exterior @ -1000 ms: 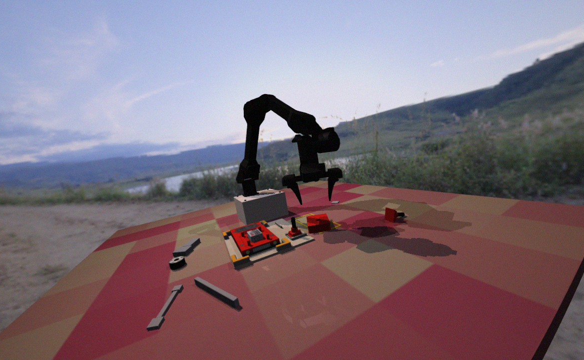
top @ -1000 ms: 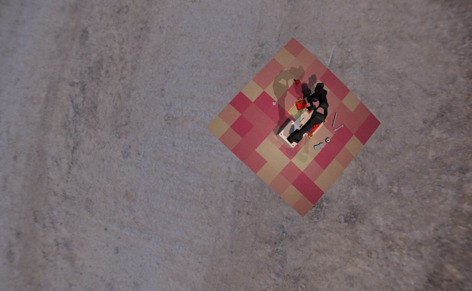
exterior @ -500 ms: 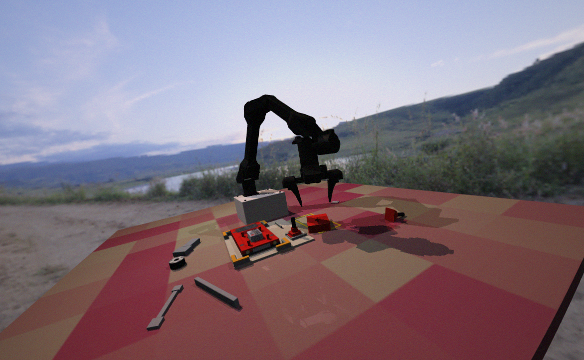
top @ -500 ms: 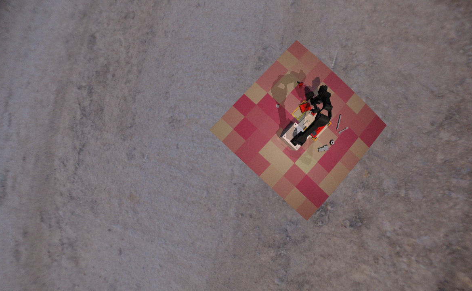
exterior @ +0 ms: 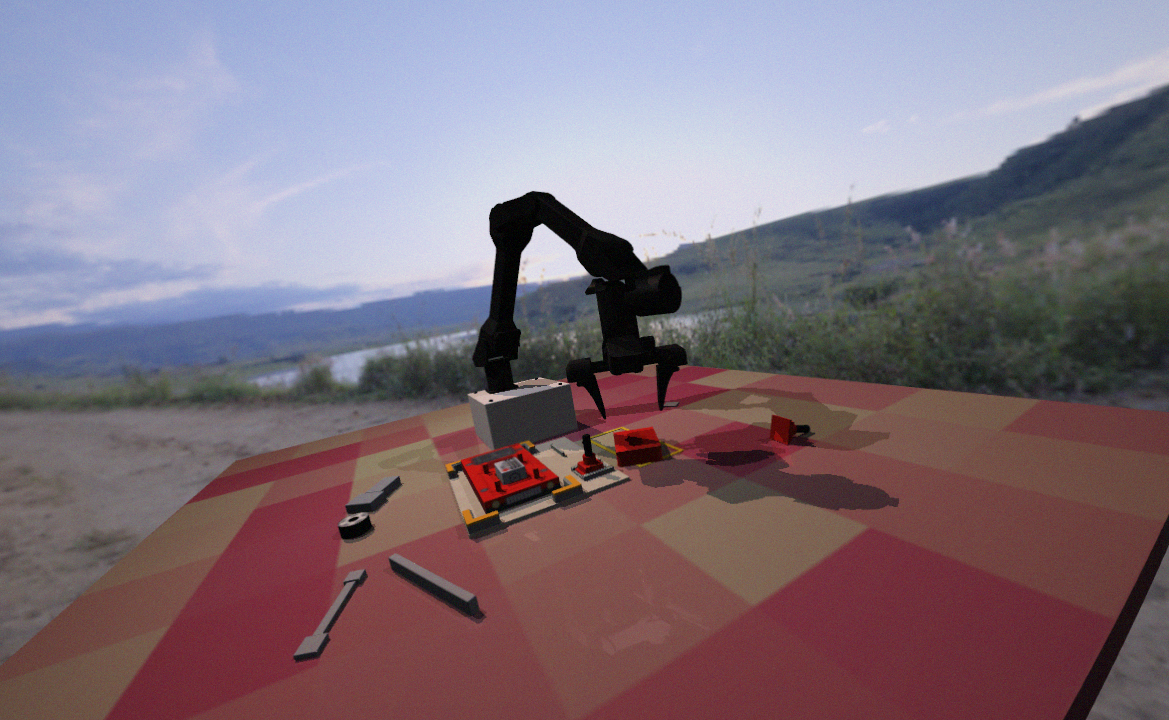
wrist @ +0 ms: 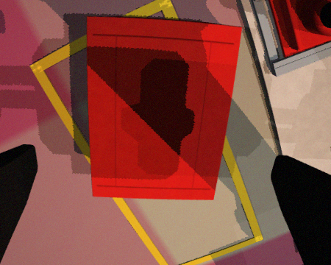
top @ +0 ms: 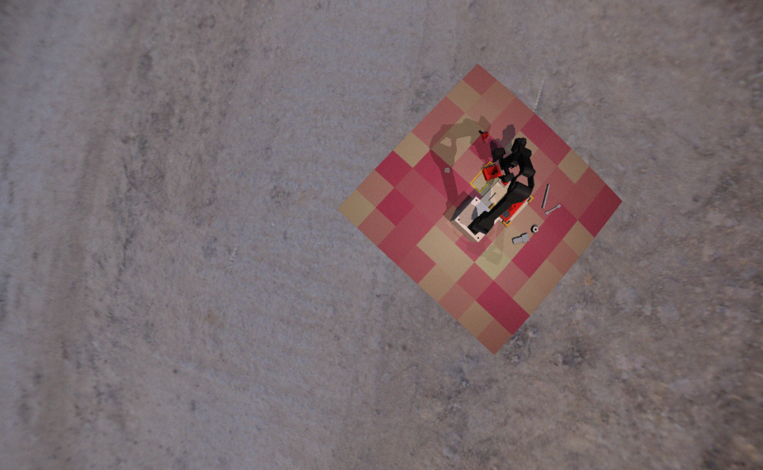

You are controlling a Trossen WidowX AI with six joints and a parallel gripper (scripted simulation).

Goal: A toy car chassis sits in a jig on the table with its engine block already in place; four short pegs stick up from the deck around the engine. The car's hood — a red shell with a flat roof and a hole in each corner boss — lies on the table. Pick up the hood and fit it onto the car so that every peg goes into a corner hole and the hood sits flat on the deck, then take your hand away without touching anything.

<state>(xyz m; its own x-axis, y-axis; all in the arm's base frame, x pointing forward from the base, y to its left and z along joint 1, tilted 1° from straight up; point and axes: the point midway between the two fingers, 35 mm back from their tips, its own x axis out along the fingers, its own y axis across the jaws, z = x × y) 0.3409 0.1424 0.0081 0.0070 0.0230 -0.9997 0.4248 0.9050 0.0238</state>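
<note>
The red hood [top: 492, 172] [exterior: 638, 445] [wrist: 107, 147] lies roof up on the table, turned across a yellow outline [wrist: 243, 195]. My gripper [exterior: 632, 413] [wrist: 158, 162] is open and empty above it. In the wrist view its fingers stand left and right of the hood, nearer the lower edge, with a gap on both sides. The red chassis [top: 511, 211] [exterior: 478, 476] sits in the jig [exterior: 609, 480]. The grey engine block [exterior: 509, 469] is on its deck, with short red pegs around it. The hood's corner holes are not visible.
A red piece with a black post [exterior: 588, 463] stands between chassis and hood. Another red piece [top: 483, 134] [exterior: 781, 429] lies beyond the hood. A grey bar [exterior: 434, 586], a grey wrench-like part [exterior: 333, 617], a black ring [exterior: 354, 525] and a grey block [exterior: 373, 494] lie beside the chassis.
</note>
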